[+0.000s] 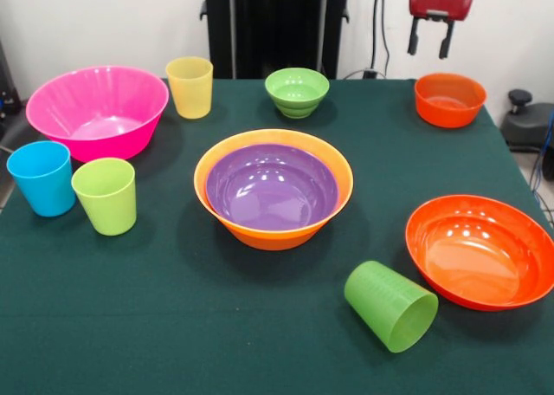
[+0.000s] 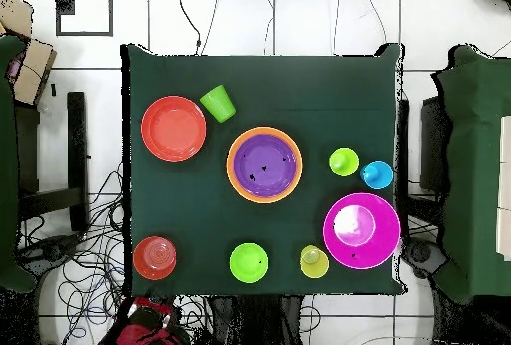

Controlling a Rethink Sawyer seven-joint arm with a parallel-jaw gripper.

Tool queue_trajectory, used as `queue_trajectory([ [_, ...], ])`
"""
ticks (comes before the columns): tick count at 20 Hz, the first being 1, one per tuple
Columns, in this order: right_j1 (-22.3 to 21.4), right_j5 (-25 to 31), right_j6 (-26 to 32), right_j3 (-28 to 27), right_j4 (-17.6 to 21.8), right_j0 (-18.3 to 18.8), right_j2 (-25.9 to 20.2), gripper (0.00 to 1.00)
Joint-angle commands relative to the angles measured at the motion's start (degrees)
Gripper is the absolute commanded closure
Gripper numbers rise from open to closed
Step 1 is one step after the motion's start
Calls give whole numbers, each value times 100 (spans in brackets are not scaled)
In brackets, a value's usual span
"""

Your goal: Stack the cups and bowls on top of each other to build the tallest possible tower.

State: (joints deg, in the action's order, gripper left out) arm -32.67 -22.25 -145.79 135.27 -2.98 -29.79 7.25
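The purple bowl (image 1: 272, 187) sits nested in the large orange bowl (image 1: 275, 234) at the table's middle, also in the overhead view (image 2: 265, 165). The small green bowl (image 1: 297, 92) and the yellow cup (image 1: 190, 87) stand apart behind it. The pink bowl (image 1: 97, 111), blue cup (image 1: 42, 178) and lime green cup (image 1: 106, 195) stand at the left. The darker green cup (image 1: 391, 306) lies on its side beside the red-orange bowl (image 1: 480, 250). My gripper (image 1: 430, 42) is open and empty, just behind the small orange bowl (image 1: 449, 99), past the table's far edge.
The robot's black pedestal (image 1: 275, 27) stands behind the table's far edge. Cables (image 2: 90, 261) lie on the floor beside the table. Dark chairs (image 2: 479, 162) stand at both sides in the overhead view.
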Motion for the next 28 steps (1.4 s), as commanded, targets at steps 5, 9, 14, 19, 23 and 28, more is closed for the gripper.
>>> queue_trajectory([
  [5,-275,665,-779,-301,-188,418,-739,0],
  [9,-259,630,-763,-301,-166,501,-754,0],
  [14,226,211,-719,-450,-95,498,-633,0],
  [19,722,-309,-731,-602,14,526,-508,0],
  [23,826,-341,-489,-671,447,1030,-472,0],
  [28,954,-205,-532,-819,464,1343,-577,0],
])
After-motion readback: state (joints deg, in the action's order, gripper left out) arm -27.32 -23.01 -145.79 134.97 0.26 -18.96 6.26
